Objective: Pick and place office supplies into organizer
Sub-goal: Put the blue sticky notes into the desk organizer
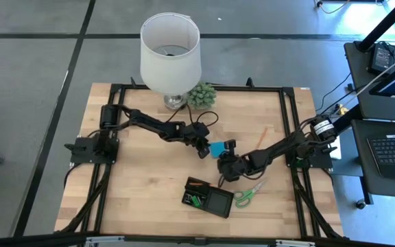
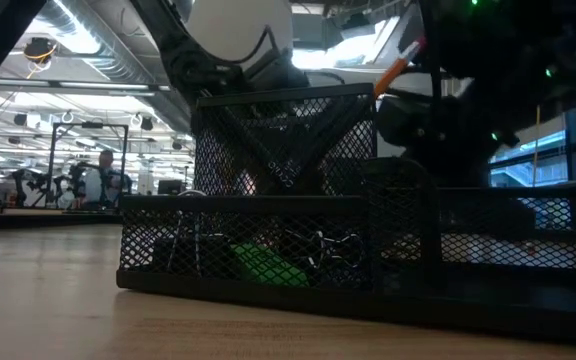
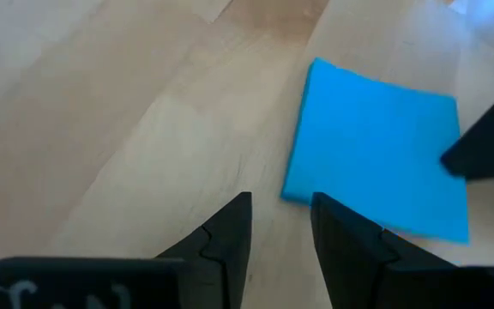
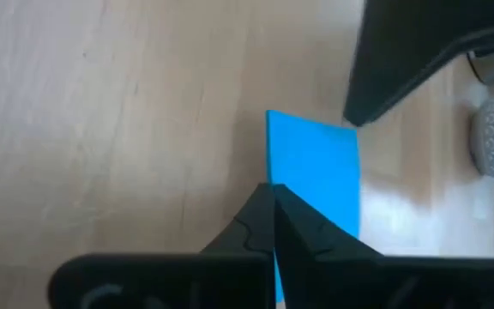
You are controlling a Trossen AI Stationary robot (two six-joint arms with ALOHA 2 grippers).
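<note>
The blue sticky-note pad (image 1: 217, 148) is held up off the wooden table between my two grippers. My left gripper (image 3: 280, 215) is open at the pad's left side, and the pad's corner (image 3: 285, 194) shows between its fingertips. My right gripper (image 4: 273, 199) is shut at the pad's opposite edge. The black mesh organizer (image 1: 208, 197) stands nearer the front edge, with a green piece (image 2: 266, 268) and clips (image 2: 183, 250) inside. Green-handled scissors (image 1: 249, 194) lie to its right. An orange pencil (image 1: 262, 136) lies behind my right arm. My left gripper has one finger (image 3: 337, 225) over the pad's near edge, but I cannot tell whether it touches the pad. My right gripper is shut at the pad's edge (image 4: 270, 172), slanting down from the table's right. A blue sliver (image 4: 276, 279) shows between its fingers; one sheet or several, I cannot tell. The pad is in the air, held by my right gripper.
A white lamp (image 1: 170, 51) and a small green plant (image 1: 201, 95) stand at the table's far edge. A black frame (image 1: 290, 123) runs around the tabletop. Bare wood lies left of the organizer and toward the near left corner.
</note>
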